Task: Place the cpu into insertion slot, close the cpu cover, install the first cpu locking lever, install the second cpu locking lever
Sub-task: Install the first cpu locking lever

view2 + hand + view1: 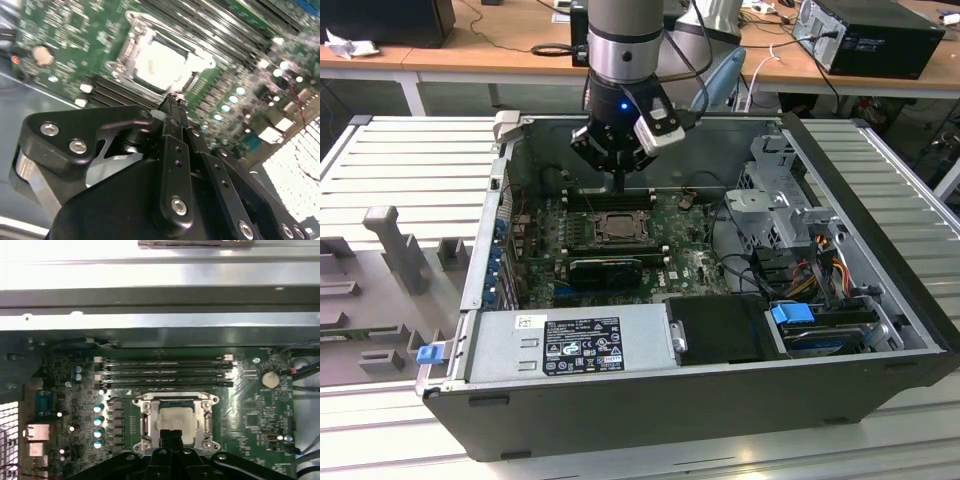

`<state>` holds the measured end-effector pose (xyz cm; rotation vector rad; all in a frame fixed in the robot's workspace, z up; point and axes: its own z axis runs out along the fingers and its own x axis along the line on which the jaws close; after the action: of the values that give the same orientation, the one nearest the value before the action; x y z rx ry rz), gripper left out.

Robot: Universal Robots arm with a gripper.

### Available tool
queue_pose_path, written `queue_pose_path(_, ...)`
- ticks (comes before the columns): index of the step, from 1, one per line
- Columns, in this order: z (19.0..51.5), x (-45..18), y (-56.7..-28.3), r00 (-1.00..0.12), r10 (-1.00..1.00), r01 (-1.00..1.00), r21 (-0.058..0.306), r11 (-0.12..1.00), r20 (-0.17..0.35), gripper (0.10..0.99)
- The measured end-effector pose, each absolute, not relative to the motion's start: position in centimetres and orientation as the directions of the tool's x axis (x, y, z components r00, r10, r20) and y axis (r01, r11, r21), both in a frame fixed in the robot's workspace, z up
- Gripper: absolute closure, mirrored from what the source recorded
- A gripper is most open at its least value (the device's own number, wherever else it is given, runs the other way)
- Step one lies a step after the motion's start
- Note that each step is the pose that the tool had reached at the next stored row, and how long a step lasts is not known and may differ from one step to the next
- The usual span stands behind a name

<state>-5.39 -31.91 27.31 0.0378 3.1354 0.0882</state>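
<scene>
Gripper (pixel 173 101) pinched tight, empty, tip in the air above the board; I'd push slow, keeping off the cpu (pixel 176 417).

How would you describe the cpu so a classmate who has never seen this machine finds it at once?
Look inside the open computer case, at the green circuit board on its floor. Beside the long black memory slots sits the silver-rimmed insertion slot, and the cpu is the pale metal square in its centre. Nothing nearby is so pale and plain.
</scene>
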Motion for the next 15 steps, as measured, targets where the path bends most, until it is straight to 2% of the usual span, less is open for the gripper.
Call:
queue_pose_path(7, 26.7, -9.7, -31.6, -1.0, 0.023, 0.023, 0.057, 0.998, -0.004, 0.98)
queue_pose_path(15, 26.1, -11.3, -30.2, -1.0, 0.018, 0.018, 0.057, 0.998, -0.004, 0.98)
